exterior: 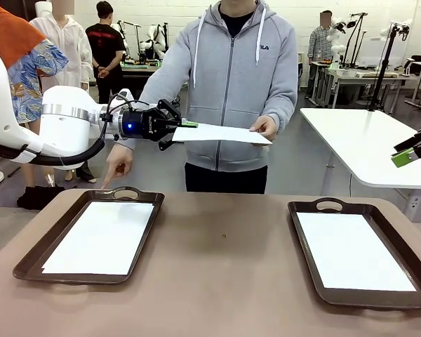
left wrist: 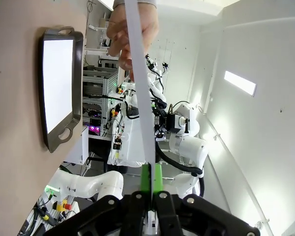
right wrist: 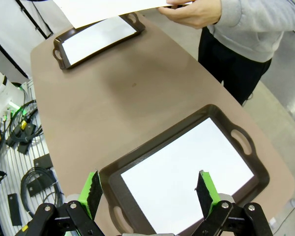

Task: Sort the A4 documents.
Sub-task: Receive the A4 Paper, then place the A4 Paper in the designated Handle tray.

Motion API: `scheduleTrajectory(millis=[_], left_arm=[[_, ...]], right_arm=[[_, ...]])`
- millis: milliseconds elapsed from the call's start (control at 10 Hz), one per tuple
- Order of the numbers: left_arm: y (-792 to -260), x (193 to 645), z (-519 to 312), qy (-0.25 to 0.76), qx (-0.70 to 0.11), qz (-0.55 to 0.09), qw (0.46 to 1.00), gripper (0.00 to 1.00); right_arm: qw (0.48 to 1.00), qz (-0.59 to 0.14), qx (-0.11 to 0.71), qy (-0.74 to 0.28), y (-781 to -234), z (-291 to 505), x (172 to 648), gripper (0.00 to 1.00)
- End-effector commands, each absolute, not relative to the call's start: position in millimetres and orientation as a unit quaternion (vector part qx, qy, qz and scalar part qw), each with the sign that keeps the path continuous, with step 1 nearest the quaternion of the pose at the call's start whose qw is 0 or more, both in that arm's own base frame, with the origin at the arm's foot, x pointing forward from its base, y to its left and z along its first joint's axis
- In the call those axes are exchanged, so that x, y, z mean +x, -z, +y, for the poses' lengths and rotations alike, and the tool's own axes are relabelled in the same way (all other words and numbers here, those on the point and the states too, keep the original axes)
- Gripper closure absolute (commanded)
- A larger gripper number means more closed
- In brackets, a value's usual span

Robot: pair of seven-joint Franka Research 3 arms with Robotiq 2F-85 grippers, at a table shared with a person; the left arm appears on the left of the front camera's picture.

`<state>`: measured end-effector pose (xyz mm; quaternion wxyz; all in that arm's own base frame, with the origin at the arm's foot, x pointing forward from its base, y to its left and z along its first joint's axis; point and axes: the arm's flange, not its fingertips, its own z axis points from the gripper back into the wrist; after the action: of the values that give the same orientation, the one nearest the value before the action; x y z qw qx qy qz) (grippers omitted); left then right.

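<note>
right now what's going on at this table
A sheet of paper is being handed over above the table. The person's hand holds one end while the left gripper is shut on the other end. The person's other hand points down at the tray on the robot's left, which already holds a white sheet. The tray on the robot's right also holds a sheet. The right gripper hovers open above that tray.

- Lighting: bright, even, indoor overhead; shadows soft.
- Glare: ceiling light panel (left wrist: 241,82) blown out in left wrist view.
- Distortion: wide-angle bending at both wrist views' edges.
- Focus: front view sharp.
</note>
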<state>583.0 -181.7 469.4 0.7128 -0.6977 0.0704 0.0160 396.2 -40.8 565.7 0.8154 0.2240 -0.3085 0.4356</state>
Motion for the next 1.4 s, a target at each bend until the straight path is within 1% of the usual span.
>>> scheduleTrajectory(millis=[0, 700, 800, 900, 1100, 1300], left_arm=[[-469.7, 583.7, -182.1, -0.018, -0.698, 0.068, 0.713, 1.00], [-469.4, 583.0, -181.7, -0.016, -0.698, 0.070, 0.713, 0.99], [-479.5, 575.2, -182.7, 0.024, -0.676, 0.054, 0.735, 0.99], [-487.9, 566.0, -179.9, 0.063, -0.666, 0.034, 0.742, 0.99], [-499.3, 550.4, -171.6, 0.124, -0.666, 0.001, 0.735, 0.99], [-497.2, 538.4, -154.4, 0.135, -0.654, -0.002, 0.745, 0.99]], right_arm=[[0.815, -0.309, 0.227, -0.435, -565.2, -40.7, 395.8, 0.00], [0.815, -0.309, 0.227, -0.435, -565.2, -40.7, 395.8, 0.00], [0.815, -0.309, 0.227, -0.435, -565.2, -40.7, 395.8, 0.00], [0.815, -0.309, 0.227, -0.435, -565.2, -40.7, 395.8, 0.00], [0.815, -0.309, 0.227, -0.435, -565.2, -40.7, 395.8, 0.00], [0.815, -0.309, 0.227, -0.435, -565.2, -40.7, 395.8, 0.00]])
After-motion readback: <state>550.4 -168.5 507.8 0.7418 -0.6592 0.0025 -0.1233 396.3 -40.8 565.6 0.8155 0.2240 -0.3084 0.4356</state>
